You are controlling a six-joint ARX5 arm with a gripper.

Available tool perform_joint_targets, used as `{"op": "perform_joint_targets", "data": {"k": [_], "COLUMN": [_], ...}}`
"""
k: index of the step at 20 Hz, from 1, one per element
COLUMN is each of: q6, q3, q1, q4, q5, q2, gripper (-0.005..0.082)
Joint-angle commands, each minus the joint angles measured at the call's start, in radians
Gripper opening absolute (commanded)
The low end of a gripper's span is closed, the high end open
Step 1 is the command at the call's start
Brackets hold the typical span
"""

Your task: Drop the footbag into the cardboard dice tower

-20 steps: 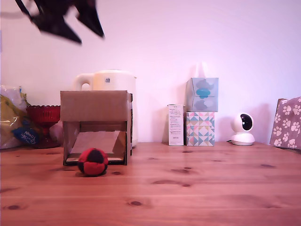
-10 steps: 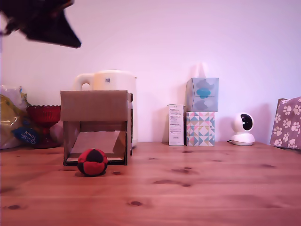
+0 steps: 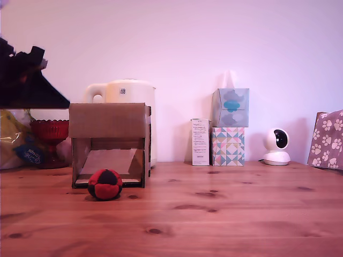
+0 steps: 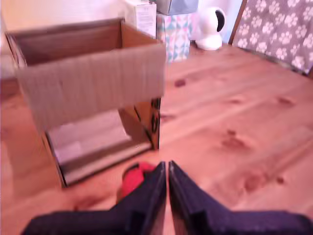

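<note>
Footbag [image 3: 105, 184] sat on table [image 3: 241, 214] just before tower [image 3: 110, 122] front opening. Claw [image 4: 167, 167] hung beside tower top, fingers nearly touching, holding nothing.

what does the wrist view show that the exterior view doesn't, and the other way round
Only the wrist view: the gripper with fingers closed together, nothing between them, and the cardboard dice tower's open top. Only the exterior view: the red glass bowl, the footbag's black panel. Both: the tower, the footbag on the table before its front opening, the white camera, the paw-print bag.
</note>
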Motion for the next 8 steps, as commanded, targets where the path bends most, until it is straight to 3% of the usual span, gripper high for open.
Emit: {"op": "perform_joint_targets", "data": {"k": [1,8], "q6": [-0.002,0.001], "q3": [-0.001,-0.001], "q1": [-0.003,-0.003], "q4": [0.011,0.09], "q5": [-0.003,-0.003], "q2": [0.001,0.176], "gripper": [-0.0024,-0.0024]}}
